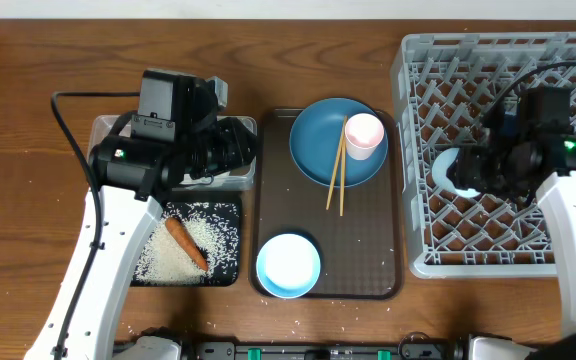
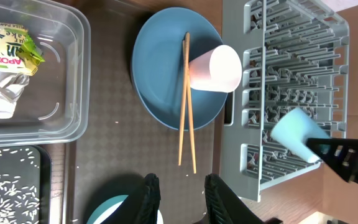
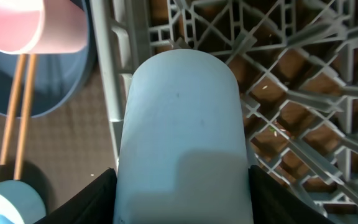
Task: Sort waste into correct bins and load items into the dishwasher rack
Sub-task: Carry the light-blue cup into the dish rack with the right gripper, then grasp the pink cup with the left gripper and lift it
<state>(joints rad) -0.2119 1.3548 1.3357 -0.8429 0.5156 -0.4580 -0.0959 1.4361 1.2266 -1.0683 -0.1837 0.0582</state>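
My right gripper (image 3: 182,202) is shut on the light blue cup (image 3: 182,124), holding it on its side over the left part of the grey dishwasher rack (image 1: 508,60). My left gripper (image 2: 180,199) is open and empty, above the right edge of the clear tub. The blue plate (image 1: 313,140) carries the tipped pink cup (image 1: 364,135) and two chopsticks (image 1: 336,178). The crumpled wrapper (image 2: 5,62) lies in the clear tub (image 2: 73,74). An orange carrot (image 1: 185,243) and rice grains (image 1: 213,240) lie in the black tray (image 1: 236,208).
The dark brown serving tray (image 1: 368,260) sits between the bins and the rack. A few rice grains (image 1: 133,325) are scattered on the wooden table near the front left. A black cable (image 1: 63,120) loops behind the left arm.
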